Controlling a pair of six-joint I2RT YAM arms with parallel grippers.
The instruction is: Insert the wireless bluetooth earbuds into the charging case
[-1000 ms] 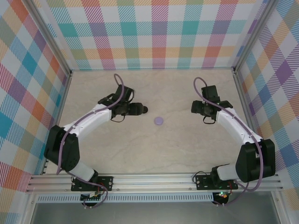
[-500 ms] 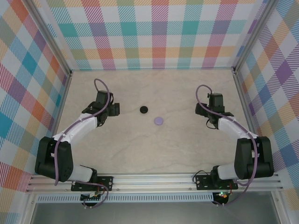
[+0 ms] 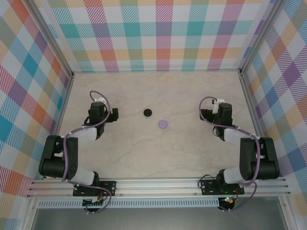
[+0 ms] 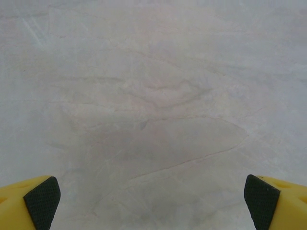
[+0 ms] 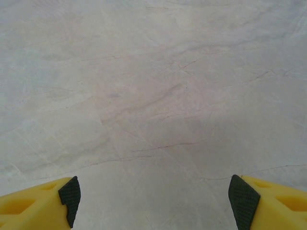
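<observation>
Left wrist, left gripper (image 4: pixel 151 203) spread wide, empty

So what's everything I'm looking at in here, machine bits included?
black round disc: one, black, on the table near the middle
lilac round disc: one, pale lilac, just right of and nearer than the black one, not touching it
table: one, pale beige marbled top, under everything
walls: three, pastel checked, at left, back and right
metal rail: one, silver, along the near edge
left arm: one, white and black with a purple cable, folded back at left
right arm: one, same colours, folded back at right
left gripper: one, yellow with black pads, open over bare table
right gripper: one, same colours, open over bare table
</observation>
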